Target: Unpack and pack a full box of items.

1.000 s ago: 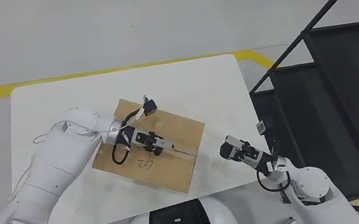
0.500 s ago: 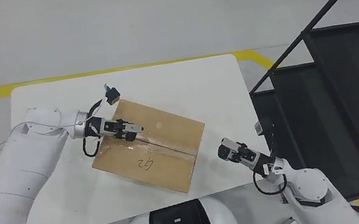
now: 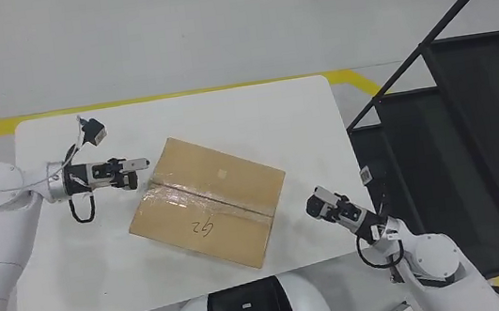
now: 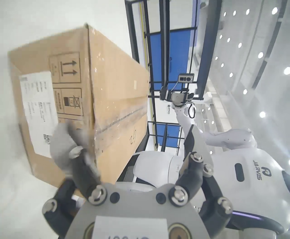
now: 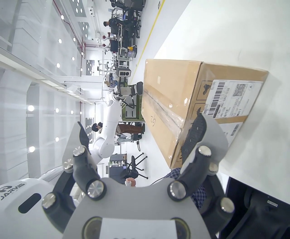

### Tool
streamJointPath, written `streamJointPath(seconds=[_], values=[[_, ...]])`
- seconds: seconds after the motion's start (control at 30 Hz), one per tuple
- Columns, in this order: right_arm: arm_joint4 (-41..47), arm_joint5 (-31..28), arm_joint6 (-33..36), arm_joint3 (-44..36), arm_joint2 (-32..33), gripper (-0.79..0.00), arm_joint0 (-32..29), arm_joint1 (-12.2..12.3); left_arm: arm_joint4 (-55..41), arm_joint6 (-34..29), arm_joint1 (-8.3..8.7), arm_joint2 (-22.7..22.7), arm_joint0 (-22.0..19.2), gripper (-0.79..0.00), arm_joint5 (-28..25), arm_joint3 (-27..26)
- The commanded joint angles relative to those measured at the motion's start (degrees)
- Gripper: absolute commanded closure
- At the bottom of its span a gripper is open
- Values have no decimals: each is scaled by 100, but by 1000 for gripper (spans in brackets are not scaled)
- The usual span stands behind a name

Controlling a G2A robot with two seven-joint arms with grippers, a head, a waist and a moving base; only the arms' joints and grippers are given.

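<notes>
Having drawn back off the carton's lid, the left end effector (image 3: 136, 161) hangs over bare desk (image 3: 273, 114) just left of the box (image 3: 223, 173), its fingers spread wide and gripping nothing. A second ago it lay on the taped seam (image 3: 198, 198) mid-lid, then slid to the far-left corner and clear. That suggests its pass along the tape is finished, though whether the tape is cut cannot be told. The box sits mid-desk where it was, flaps down, so unpacking has yet to start. Over the desk's near right corner, the right end effector (image 3: 315, 206) has barely shifted, also open and empty, facing the box's right end.
</notes>
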Motion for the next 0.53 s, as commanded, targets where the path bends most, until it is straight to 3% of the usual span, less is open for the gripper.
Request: streamJointPath(seconds=[0.0,0.3,0.5], values=[[57,-25,-2,33,0,-785,37,3,-82,126,44,-184,89,-785,0,-6],[266,-158,-76,280,-109,-785,304,1,-658,653,89,-617,384,-785,-204,-241],[266,-159,-76,280,-109,-785,304,1,-863,710,76,-659,452,-785,-253,-329]])
